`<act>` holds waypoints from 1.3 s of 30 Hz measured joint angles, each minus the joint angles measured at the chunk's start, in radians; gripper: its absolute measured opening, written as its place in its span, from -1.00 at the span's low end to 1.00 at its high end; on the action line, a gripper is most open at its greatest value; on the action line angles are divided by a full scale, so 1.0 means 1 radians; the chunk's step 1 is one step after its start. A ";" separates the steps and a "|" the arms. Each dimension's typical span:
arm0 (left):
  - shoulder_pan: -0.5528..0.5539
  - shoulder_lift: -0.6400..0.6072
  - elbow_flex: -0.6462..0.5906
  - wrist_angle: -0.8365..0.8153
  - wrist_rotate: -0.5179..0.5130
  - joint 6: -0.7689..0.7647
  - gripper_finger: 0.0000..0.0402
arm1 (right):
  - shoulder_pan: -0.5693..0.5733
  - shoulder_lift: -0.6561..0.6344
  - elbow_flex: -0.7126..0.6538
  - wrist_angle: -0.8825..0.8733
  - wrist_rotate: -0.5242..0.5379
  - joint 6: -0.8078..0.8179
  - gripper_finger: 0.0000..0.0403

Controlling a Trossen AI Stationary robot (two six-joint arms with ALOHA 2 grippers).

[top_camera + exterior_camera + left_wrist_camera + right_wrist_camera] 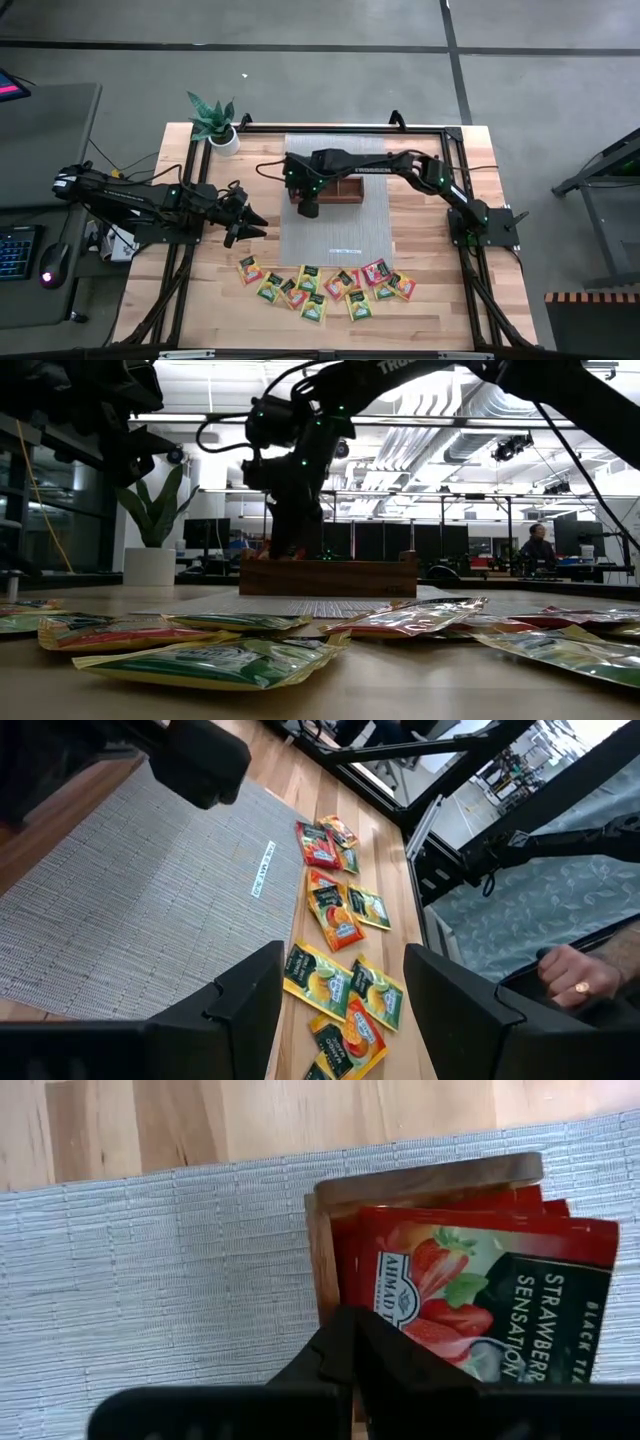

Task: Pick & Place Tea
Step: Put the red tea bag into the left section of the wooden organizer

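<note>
A brown wooden tray (345, 190) stands on a grey woven mat (335, 235). Red strawberry tea packets (470, 1270) stand on edge in its left end compartment. Several more red, yellow and green tea packets (325, 285) lie loose on the wood near the table's front edge. My right gripper (350, 1325) is shut and slants down onto that compartment (308, 205), its tips at the front red packet's lower corner, beside the tray wall (325, 1250). My left gripper (250, 222) waits open at the table's left, holding nothing, and looks across the mat at the loose packets (335, 920). My right gripper comes from above, slanting down, with its shut fingertips (335, 1342) over the corner of the front red packet (385, 1295), next to the tray's wall. The fingers themselves cover that spot, so I cannot tell whether they touch the packet or the wall.
A potted plant (215, 125) stands at the table's far left corner. Black frame rails (455, 170) run along the table's sides. A person's hand (575, 975) shows beyond the table's edge, and a person (538, 545) sits far back in the room.
</note>
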 joint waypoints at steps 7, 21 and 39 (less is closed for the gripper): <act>0.000 0.000 0.000 -0.002 0.000 0.000 0.02 | -0.005 0.013 0.021 0.014 0.054 0.000 -1.00; 0.000 0.000 0.000 -0.022 0.000 0.000 0.02 | -0.002 0.008 0.002 0.002 0.056 -0.014 -1.00; 0.000 0.000 0.000 -0.022 -0.001 0.000 0.02 | 0.016 0.008 0.324 -0.317 -0.032 0.002 -1.00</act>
